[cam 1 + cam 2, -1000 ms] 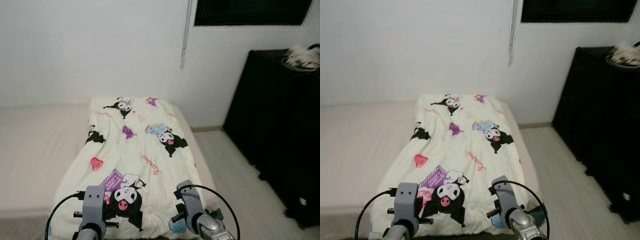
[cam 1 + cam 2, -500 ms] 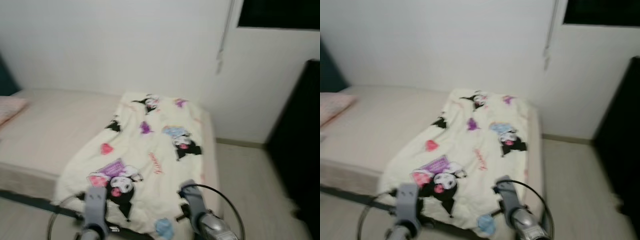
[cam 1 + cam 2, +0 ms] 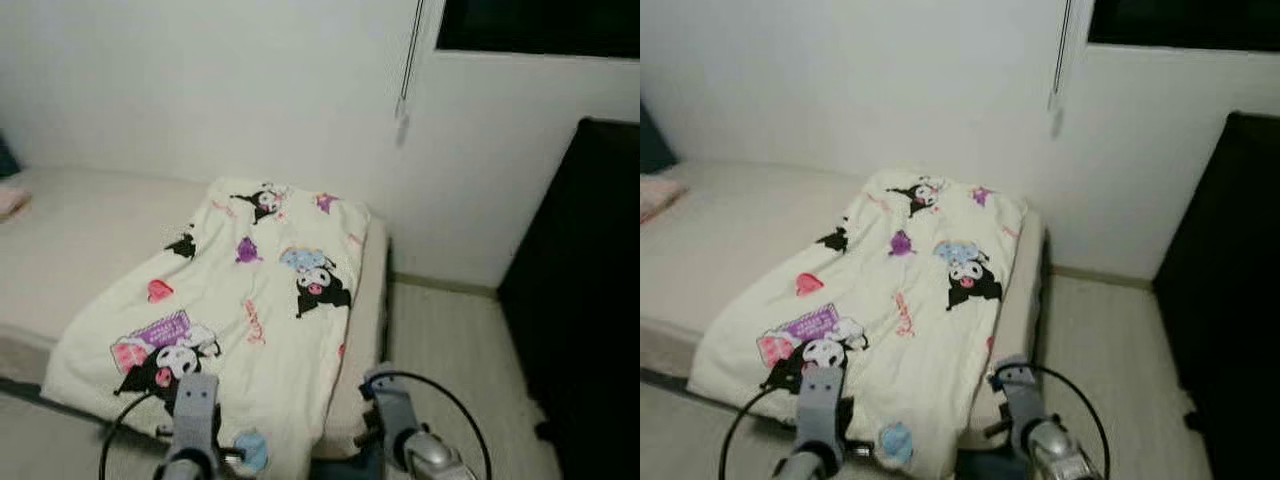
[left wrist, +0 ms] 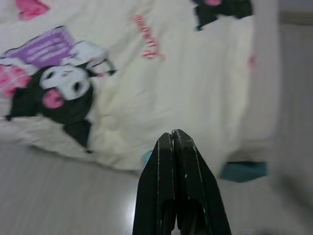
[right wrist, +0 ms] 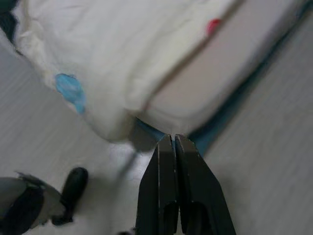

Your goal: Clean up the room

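While the robot stands at the foot corner of the low bed (image 3: pixel 60 235), both its arms are held low in front of it with nothing in them. The left gripper (image 4: pixel 174 138) has its two black fingers pressed together, and so does the right gripper (image 5: pixel 171 142). Each hangs above the pale floor (image 3: pixel 450 340) just short of the bedding, touching nothing.

What needs tidying, as far as I can judge, is the cream cartoon-print blanket (image 3: pixel 240 300). It lies askew across the foot of the mattress (image 3: pixel 1025 300), its lower edge spilling over the side toward the floor between the two arms. A pink pillow (image 3: pixel 652 195) sits at the far left end, well apart from the blanket.

The risks look plain enough. With the fingers closed, a reach at the blanket would only push the cloth into a heap, not take hold of it. The hanging hem sits close to the robot's feet, so a step forward might trap it and drag the whole blanket off. The black cables (image 3: pixel 440 395) looping from the wrists could catch on a fold. A dark cabinet (image 3: pixel 590 300) stands near on the right, leaving little room to swing that arm. The picture is soft, so aim may suffer too.
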### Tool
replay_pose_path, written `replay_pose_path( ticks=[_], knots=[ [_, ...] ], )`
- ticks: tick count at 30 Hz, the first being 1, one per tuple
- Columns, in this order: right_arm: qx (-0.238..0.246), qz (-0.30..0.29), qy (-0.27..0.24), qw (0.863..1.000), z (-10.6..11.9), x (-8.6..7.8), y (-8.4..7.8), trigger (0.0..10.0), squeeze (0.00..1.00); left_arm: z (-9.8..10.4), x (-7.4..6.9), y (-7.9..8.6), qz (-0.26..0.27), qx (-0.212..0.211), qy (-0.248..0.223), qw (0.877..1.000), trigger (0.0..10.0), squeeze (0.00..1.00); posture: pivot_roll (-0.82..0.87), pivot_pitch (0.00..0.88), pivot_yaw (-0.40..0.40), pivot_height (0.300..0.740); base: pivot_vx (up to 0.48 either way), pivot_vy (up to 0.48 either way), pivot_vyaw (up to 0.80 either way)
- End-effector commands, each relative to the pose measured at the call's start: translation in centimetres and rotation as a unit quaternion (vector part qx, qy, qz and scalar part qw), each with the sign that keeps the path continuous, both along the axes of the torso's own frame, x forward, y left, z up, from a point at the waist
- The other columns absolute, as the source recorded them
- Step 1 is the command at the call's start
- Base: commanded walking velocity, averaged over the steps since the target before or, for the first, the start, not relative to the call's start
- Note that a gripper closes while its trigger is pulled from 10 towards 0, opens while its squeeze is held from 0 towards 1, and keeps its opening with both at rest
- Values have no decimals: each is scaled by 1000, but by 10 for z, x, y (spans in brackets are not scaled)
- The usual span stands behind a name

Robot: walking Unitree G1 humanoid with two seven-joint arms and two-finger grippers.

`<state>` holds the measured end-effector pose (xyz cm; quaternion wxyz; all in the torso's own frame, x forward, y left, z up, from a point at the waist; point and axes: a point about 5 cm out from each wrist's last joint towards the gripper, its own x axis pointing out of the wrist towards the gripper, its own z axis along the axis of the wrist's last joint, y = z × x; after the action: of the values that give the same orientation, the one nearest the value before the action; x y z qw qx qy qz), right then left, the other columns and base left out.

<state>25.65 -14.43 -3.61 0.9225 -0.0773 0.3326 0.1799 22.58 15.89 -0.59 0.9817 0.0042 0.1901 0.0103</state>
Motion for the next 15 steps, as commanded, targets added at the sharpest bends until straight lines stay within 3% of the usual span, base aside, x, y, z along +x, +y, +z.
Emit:
replay_pose_path(
  ticks=[1, 8, 15],
  knots=[
    [11, -5, 2, 1000, 0, 0, 4, 10000, 0, -6, -4, 8, 11, 11, 33, 999, 10000, 0, -63, 0, -32, 740, 0, 0, 0],
    [13, -5, 3, 1000, -1, -2, 4, 10000, 0, -6, -3, 9, 12, 12, 35, 999, 10000, 0, -62, 0, -33, 740, 0, 411, 0],
    [13, -5, 5, 1000, -2, -3, 4, 10000, 0, -3, -2, 10, 13, 21, 19, 1000, 10000, 0, -62, 0, -33, 740, 0, 0, 0]
  ],
)
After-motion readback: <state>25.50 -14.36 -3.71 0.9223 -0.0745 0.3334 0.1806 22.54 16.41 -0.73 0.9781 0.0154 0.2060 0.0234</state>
